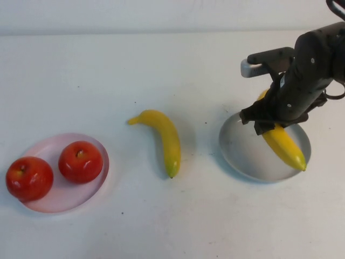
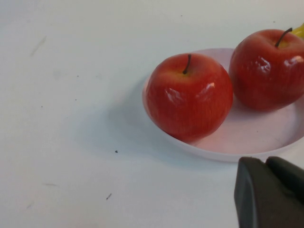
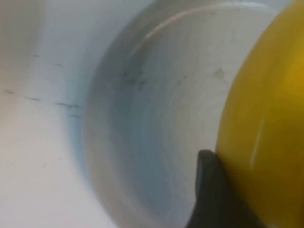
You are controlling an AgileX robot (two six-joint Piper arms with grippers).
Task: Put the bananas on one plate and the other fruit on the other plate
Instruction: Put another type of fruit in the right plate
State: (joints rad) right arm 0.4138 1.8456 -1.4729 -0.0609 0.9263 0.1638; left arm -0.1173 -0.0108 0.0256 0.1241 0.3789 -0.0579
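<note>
While the left pincer [image 2: 270,192] is out of the high view, its own wrist camera shows its dark fingers clenched together, grasping nothing, just beside the near rim of the pale pink plate [image 1: 46,202]. That plate sits toward the counter's [image 1: 161,65] left edge, nearer the front, and carries both red apples: one apple [image 1: 29,178] rests at the plate's left rim, partly overhanging it, and the other apple [image 1: 81,161] sits further in, just beside the first. Near the middle of the counter, one banana [image 1: 163,137] lies directly on the white surface, well apart from both plates, its stem end pointing left and toward the back. Toward the right edge sits the grey plate [image 1: 242,151]. The second banana [image 1: 285,145] is held in the air above this plate, its tip over the front right rim. The right pincer [image 1: 269,121] is low over the plate's back part, grasping that banana, a dark finger [image 3: 211,194] pressed against the yellow skin.
</note>
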